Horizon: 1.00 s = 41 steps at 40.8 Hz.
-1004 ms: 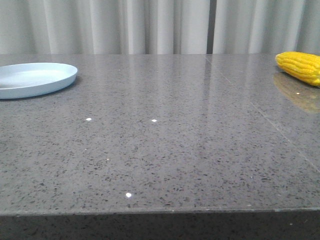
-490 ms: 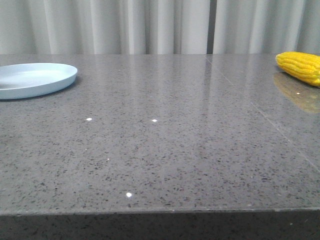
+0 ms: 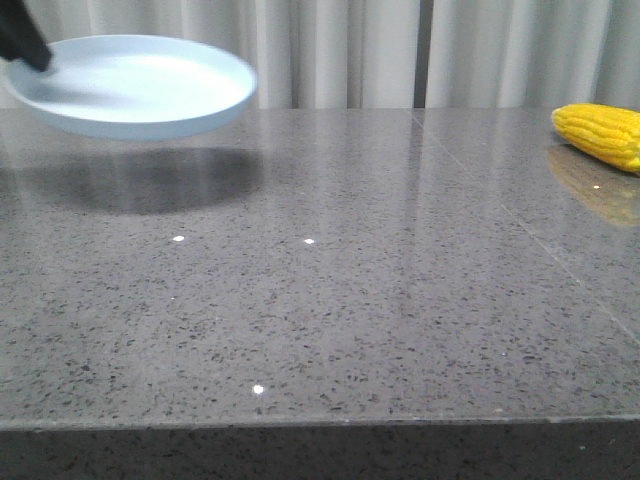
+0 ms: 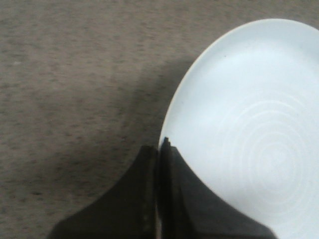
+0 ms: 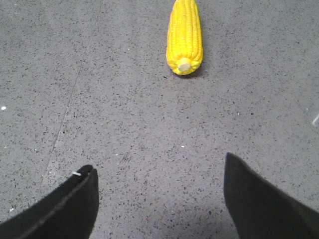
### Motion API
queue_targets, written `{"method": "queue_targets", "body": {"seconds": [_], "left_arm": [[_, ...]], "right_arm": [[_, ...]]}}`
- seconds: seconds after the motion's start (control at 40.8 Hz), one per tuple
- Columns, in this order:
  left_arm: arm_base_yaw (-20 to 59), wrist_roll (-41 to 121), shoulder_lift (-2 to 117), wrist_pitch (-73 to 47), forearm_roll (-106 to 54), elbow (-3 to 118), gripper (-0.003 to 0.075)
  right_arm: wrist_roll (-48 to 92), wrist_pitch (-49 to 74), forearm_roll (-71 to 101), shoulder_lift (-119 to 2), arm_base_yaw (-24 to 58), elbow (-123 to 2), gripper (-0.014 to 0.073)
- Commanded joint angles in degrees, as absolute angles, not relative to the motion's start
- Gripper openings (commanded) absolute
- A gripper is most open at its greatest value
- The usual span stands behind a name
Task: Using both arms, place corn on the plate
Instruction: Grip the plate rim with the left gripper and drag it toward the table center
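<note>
Plate (image 3: 135, 85) lifted clear of the table (image 3: 330, 300), hovering at the far left with its shadow cast on the stone below. Left gripper (image 4: 159, 149) pinched tight on the plate's rim (image 4: 172, 117), fingers pressed onto the edge from both sides. Right gripper (image 5: 159, 199) spread wide and holding nothing, pointed toward the corn (image 5: 185, 35) but well short of it. Corn lying flat on the table at the far right, pale cut end facing the right gripper, untouched. Well apart from the plate, nearly the whole tabletop between them. Judging by this: plate pickup done, corn grasp not yet begun. Left to do, most likely: closing on the corn, bringing the two together, and setting the corn in the plate.
</note>
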<state>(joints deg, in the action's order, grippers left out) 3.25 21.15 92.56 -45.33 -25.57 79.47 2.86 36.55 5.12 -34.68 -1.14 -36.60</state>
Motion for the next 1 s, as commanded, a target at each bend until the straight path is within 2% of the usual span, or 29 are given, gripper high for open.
{"method": "queue_targets", "body": {"seconds": [0.0,0.343,0.784,0.833,0.98], "left_arm": [[8.04,21.0,89.78,-44.93,-29.05,81.18,-0.002],[19.99,21.0,93.39,-43.42,-32.27,81.18,-0.002],[20.53,15.79,99.25,-40.53,-30.4,81.18,-0.0013],[20.53,15.79,99.25,-40.53,-30.29,81.18,0.0006],[20.53,15.79,99.25,-40.53,-29.38,81.18,0.015]], "right_arm": [[3.42,32.87,5.05,-35.04,-1.24,-38.14,0.0549],[3.42,32.87,5.05,-35.04,-1.24,-38.14,0.0549],[3.42,32.87,5.05,-35.04,-1.24,-38.14,0.0549],[3.42,32.87,5.05,-35.04,-1.24,-38.14,0.0549],[3.42,32.81,5.05,-35.04,-1.24,-38.14,0.0549]]}}
